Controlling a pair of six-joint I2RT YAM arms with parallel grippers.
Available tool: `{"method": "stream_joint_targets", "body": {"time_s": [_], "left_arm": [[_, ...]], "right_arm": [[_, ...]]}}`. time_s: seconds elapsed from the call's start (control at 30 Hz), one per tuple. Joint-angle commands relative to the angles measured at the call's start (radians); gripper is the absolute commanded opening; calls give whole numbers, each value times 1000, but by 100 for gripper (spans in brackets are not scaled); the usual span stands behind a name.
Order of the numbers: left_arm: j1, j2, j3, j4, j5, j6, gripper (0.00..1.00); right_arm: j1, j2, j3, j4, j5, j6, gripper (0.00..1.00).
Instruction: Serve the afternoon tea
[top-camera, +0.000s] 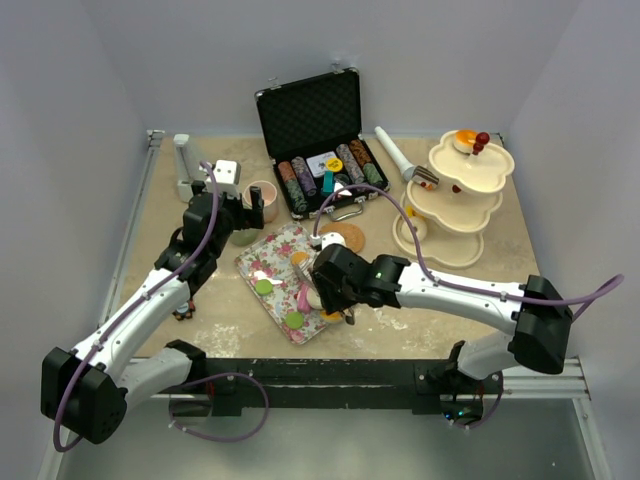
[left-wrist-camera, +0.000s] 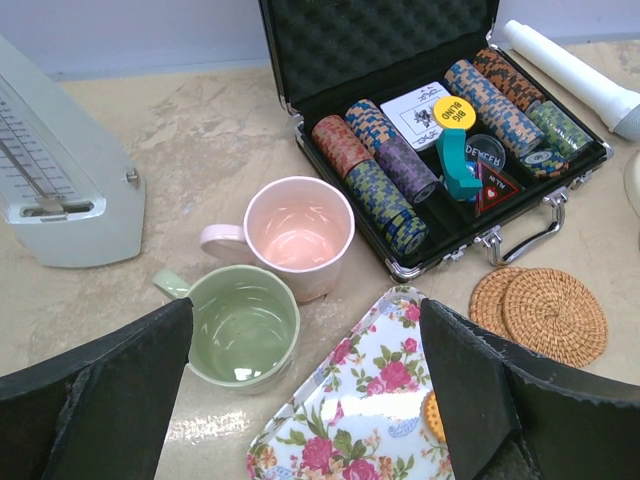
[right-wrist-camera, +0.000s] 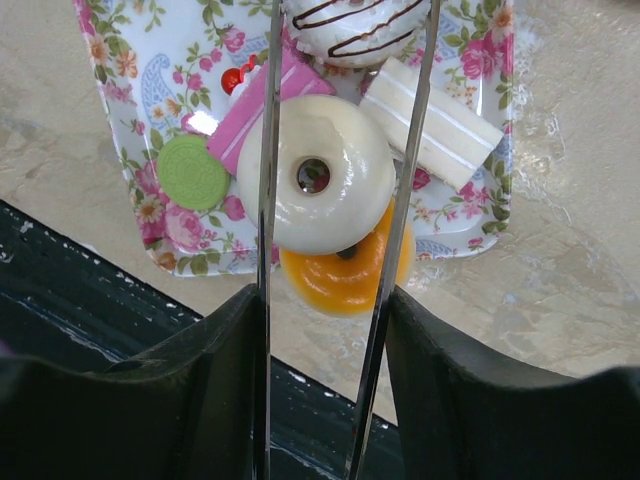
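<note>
1. Donuts crowd the near end of the floral tray (right-wrist-camera: 130, 70). A glossy white donut (right-wrist-camera: 318, 185) lies partly on an orange donut (right-wrist-camera: 345, 278), which pokes past the tray's near rim.
2. Around them lie a flat matte green macaron (right-wrist-camera: 192, 172) on the left, a pink bar (right-wrist-camera: 250, 105), a layered white wafer (right-wrist-camera: 430, 110) on the right, and a white cake with dark piped stripes (right-wrist-camera: 355, 25) at the far side.
3. The right hand (top-camera: 325, 298) points down over that end of the tray. Its thin metal fingers (right-wrist-camera: 267, 250) reach over the white donut to either side of the dark-striped cake. I cannot tell whether they are pressing on it.
4. The left hand (left-wrist-camera: 305, 400) is fully released, its broad black fingers (left-wrist-camera: 100, 390) spread wide. It hovers well above the far left corner of the tray and grasps nothing.
5. Just beyond it the smooth green cup (left-wrist-camera: 243, 335) and pink cup (left-wrist-camera: 298, 235) stand upright and empty, right beside each other on the mottled beige bench (top-camera: 450, 300).
6. The cream stand (top-camera: 495, 165), with three scalloped tiers, stands at the far right, well apart from the tray. A few small sweets sit on its tiers.
7. An open foam-lined case (left-wrist-camera: 400, 60) of striped poker chips (left-wrist-camera: 385, 195) sits at the far middle, with two round woven coasters (left-wrist-camera: 540, 315) just near of it.
</note>
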Motion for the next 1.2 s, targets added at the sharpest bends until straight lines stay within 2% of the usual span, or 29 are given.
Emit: {"method": "stream_joint_targets", "body": {"time_s": [0.0,0.23,0.37,0.47,0.73,1.17], "left_arm": [[-6,1,45,16,9,-13,100],[-6,2,46,15,6,-13,100],[-6,1,45,15,8,-15,100],[-4,-1,48,13,11,-16,100],[-6,-12,46,12,15,-24,100],[-6,-21,38,18,43,-42,100]], "right_arm": [[5,-11,71,-26,79,39,48],[5,-39,134,-48,117,97,46],[-9,-66,146,-91,204,130,46],[-73,-109,96,-86,203,139,45],[-337,-292,-64,-36,143,87,45],[-422,-342,-110,-152,194,202,46]]}}
